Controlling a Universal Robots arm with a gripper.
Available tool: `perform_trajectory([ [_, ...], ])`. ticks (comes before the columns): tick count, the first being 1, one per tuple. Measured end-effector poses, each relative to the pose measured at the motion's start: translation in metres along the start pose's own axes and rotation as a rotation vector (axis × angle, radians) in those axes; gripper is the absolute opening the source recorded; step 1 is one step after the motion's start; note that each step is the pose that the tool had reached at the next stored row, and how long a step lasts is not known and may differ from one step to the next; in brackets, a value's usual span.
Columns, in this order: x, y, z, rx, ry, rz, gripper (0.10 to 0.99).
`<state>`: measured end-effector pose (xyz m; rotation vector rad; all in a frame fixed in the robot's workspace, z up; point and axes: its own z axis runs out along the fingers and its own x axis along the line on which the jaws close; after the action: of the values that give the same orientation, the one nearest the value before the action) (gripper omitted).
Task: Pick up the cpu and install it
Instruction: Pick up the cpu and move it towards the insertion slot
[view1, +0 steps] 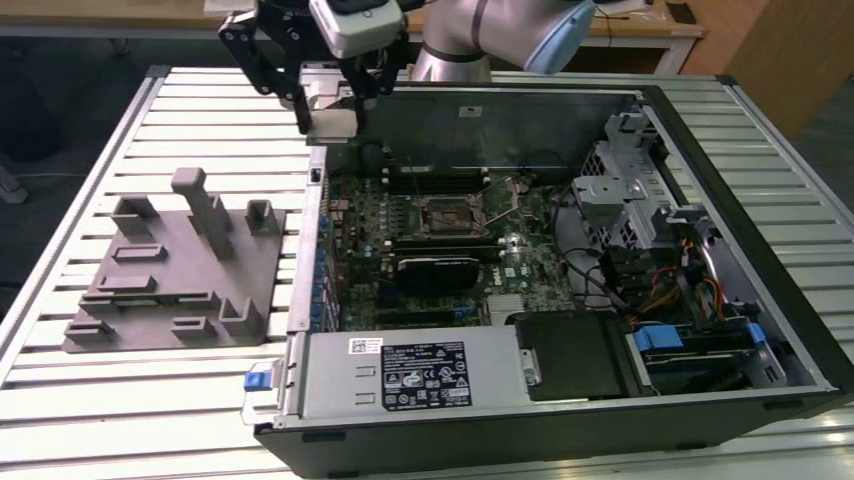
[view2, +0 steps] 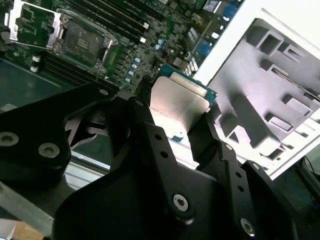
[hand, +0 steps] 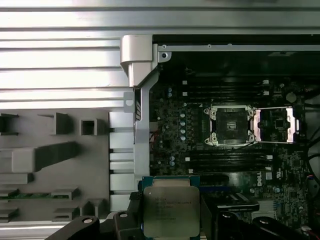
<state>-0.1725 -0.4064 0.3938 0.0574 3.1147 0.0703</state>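
The cpu (view1: 334, 123) is held clear of every surface, gripped on two opposite edges by the black fingers (view2: 207, 137) of the hand (view1: 334, 108), which is closed on it. In both wrist views its pale metal top (hand: 170, 210) is seen facing the camera, with a green edge showing along one side. In the exterior view it is found in the upper left of the frame, over the upper left corner of the open case (view1: 561, 440). Inside the case, at the centre of the frame, the socket (view1: 447, 213) on the motherboard (view1: 534, 265) is seen with its metal plate (hand: 274, 125) swung open. The grey fixture (view1: 174, 270) lies at the left of the frame, just beside the case, on the slatted worktop (view1: 80, 400).
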Motion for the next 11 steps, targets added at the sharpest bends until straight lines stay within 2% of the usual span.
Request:
perform_trajectory([
  [11,-0.0358,0.0013,0.001,0.0,-0.0001,0.0,0.541],
])
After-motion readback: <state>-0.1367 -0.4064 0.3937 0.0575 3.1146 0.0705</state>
